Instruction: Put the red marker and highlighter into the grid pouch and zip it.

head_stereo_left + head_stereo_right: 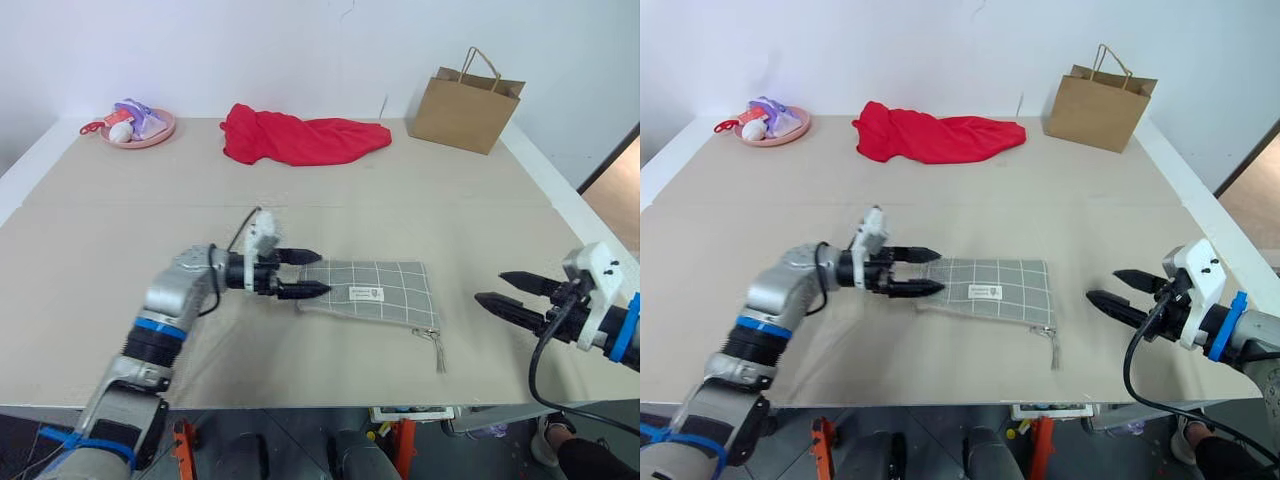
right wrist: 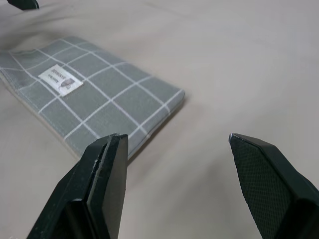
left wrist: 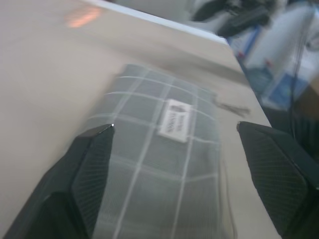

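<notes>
The grid pouch point(image 1: 375, 292) lies flat on the table point(image 1: 90, 240), near the front edge and about in the middle between the two arms. Its zipper runs along the near edge, and the metal pull point(image 1: 438, 350) hangs off the near right corner on the table surface. The marker and the highlighter I cannot see on the table; the pouch looks slightly thicker at its left end, so I judge they may be inside, but this is not sure.

The left gripper point(image 1: 308, 273) is at the left end of the pouch, pointing to the right, with its fingers wide apart and holding nothing. In the left wrist view the fabric lies between and below the two fingers, but I cannot tell if they touch it. The right gripper point(image 1: 510, 292) is also wide and empty, well to the right of the pouch.

The pouch is thin soft fabric, light, and it will fold or slide on the smooth table if pulled from one side only. I think one gripper should pinch the left end to keep it in place, while the other takes the small metal pull. The pull is thin and flat, so it is easy to miss.
</notes>
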{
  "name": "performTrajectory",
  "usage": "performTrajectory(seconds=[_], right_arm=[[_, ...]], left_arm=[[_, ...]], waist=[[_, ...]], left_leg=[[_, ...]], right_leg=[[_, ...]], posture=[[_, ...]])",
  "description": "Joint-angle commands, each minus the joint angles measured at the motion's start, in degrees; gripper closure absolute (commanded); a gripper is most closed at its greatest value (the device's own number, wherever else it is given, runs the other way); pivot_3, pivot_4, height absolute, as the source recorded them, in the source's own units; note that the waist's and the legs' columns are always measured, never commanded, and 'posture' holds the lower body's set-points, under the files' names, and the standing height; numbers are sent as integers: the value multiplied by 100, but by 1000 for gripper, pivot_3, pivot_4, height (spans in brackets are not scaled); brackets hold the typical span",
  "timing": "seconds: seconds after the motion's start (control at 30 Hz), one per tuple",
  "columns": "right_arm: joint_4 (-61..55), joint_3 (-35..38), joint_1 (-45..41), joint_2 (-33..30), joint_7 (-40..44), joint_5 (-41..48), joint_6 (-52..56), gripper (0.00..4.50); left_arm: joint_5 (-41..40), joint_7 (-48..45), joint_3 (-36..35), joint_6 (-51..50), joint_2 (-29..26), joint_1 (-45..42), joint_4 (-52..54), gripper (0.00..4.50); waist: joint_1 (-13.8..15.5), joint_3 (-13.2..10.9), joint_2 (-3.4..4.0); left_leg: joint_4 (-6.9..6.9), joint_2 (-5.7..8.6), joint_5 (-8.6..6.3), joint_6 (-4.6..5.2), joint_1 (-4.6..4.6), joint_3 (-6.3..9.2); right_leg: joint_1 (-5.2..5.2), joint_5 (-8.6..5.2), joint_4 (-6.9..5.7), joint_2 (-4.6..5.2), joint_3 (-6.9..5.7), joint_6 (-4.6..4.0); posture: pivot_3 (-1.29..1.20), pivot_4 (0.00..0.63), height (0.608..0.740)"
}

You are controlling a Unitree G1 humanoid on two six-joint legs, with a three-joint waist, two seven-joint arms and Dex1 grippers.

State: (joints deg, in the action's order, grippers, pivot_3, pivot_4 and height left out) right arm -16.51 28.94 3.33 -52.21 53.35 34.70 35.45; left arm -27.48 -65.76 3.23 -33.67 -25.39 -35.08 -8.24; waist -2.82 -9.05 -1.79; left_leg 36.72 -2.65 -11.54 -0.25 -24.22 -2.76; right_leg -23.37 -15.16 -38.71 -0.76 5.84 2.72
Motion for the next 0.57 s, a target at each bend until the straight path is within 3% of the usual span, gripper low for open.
performTrajectory(seconds=[0.03, 0.27, 0.57], right_arm=[[-44, 216, -3, 61, 143, 78, -299, 964], [184, 677, 637, 39, 339, -83, -581, 964], [285, 58, 265, 136, 207, -148, -593, 964]], left_arm=[[-100, 896, -716, -718, -458, 336, 628, 393], [-169, 1434, -1920, -933, -1467, 1827, 1119, 393], [-353, 2101, -2429, -560, -1188, 2141, 1144, 393]], waist=[[11, 0, -1], [14, -3, -6], [76, -4, -17]], left_leg=[[-1, 0, 0, 0, 0, 2], [-13, -2, -7, -9, 3, -5], [-4, 5, 14, 5, 7, -21]], right_leg=[[1, -1, 0, 1, -1, 0], [1, -12, 2, 22, 3, -11], [6, -1, 5, 52, -15, -15]], posture=[[0, 150, 740], [0, 150, 740], [0, 150, 740]])
